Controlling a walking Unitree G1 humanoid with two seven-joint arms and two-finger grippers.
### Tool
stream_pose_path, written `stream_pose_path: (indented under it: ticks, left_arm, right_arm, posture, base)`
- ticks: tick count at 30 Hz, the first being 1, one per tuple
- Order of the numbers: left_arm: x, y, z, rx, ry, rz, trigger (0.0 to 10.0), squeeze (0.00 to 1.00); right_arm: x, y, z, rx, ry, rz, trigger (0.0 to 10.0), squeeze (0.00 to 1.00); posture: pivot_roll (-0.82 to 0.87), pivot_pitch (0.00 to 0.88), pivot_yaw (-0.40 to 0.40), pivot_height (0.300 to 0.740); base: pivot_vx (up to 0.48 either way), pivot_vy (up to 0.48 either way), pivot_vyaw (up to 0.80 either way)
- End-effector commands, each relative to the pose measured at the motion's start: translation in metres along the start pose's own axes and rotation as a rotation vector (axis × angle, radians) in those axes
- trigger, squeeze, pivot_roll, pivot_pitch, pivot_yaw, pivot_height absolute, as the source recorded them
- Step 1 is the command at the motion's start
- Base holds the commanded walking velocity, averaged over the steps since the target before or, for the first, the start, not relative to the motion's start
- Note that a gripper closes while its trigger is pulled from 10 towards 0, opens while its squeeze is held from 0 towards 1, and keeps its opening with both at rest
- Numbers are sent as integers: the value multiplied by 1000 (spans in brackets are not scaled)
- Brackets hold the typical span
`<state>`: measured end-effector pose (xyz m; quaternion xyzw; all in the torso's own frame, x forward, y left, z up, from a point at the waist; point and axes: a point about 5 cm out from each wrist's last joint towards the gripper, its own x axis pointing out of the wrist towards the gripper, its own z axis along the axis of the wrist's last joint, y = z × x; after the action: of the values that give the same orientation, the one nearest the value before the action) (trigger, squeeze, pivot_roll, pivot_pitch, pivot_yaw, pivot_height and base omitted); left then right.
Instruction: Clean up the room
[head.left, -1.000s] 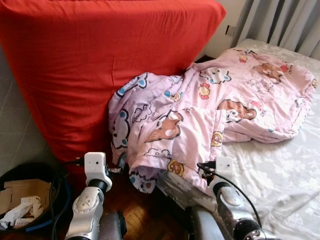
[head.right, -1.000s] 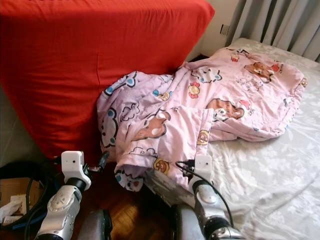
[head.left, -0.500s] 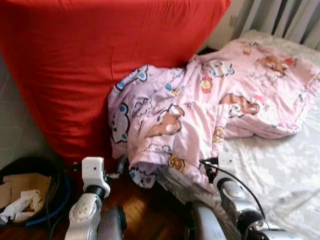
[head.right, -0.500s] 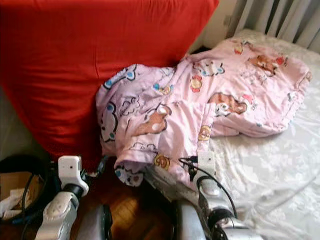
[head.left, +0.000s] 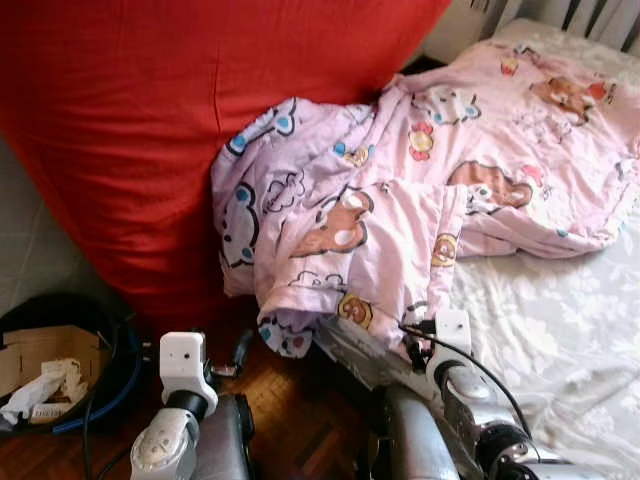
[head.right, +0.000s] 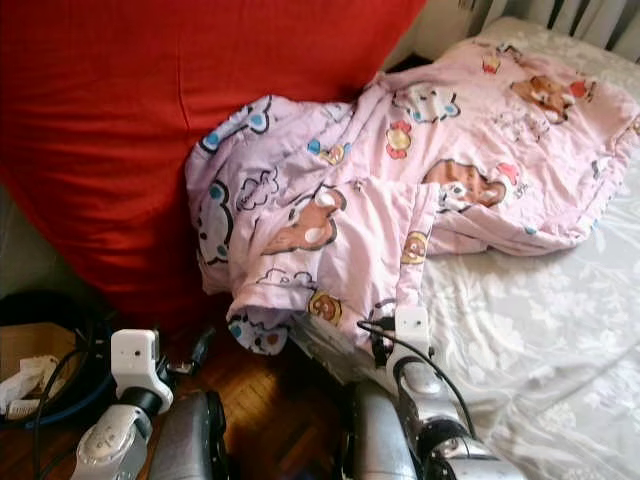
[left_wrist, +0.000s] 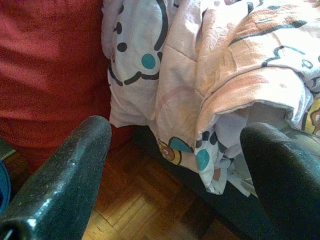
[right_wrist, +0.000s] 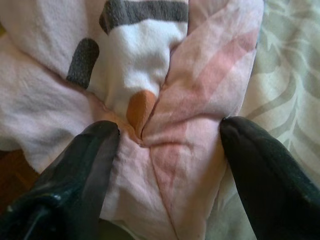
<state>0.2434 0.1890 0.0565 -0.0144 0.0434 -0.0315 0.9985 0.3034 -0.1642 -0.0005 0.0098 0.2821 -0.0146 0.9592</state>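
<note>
Right wrist view: right end effector (right_wrist: 167, 165) spread over blanket (right_wrist: 165, 100).

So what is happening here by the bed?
The robot stands at the bed's corner, both arms reaching toward a pink cartoon quilt that hangs off the mattress against a red cushion. The right tool is open around a fold of the quilt. The left tool is open near the hanging edge, over the wooden floor.
</note>
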Motion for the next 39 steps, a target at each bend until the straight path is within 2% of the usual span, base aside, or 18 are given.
stream_pose_path:
  ticks: [1,3,4,17,29,36,39]
  left_arm:
    - [-5,-2,-3,-12,22,-4,10000,0]
    - [-8,-3,-3,-12,31,-6,10000,0]
    - [-9,-3,-3,-12,36,-6,10000,0]
    - [-8,-2,-3,-12,45,-3,10000,0]
    - [-9,-5,-4,-16,62,-3,10000,0]
    - [-2,-4,-5,-11,68,5,10000,0]
    - [7,-4,-2,-14,50,7,10000,0]
  right_arm:
    - [-2,-1,-11,-10,45,2,10000,0]
    - [-2,1,-13,-11,55,29,10000,0]
    - [-3,4,-15,-14,59,48,0,0]
    - [-4,15,-17,-19,47,100,0,0]
    - [-4,20,-16,-19,30,132,0,0]
    - [-1,17,1,-9,-41,105,0,0]
    - [0,18,14,14,-117,111,0,0]
  posture:
    - [67,244,-51,576]
    - [67,249,-50,576]
    - [69,252,-49,576]
    - [68,251,-48,576]
    - [65,250,-52,576]
    - [54,226,-55,576]
    - [43,197,-57,576]
  base:
    - [0,0,0]
    - [0,0,0]
    - [0,0,0]
    - [0,0,0]
    - [0,0,0]
    - [0,0,0]
    - [0,0,0]
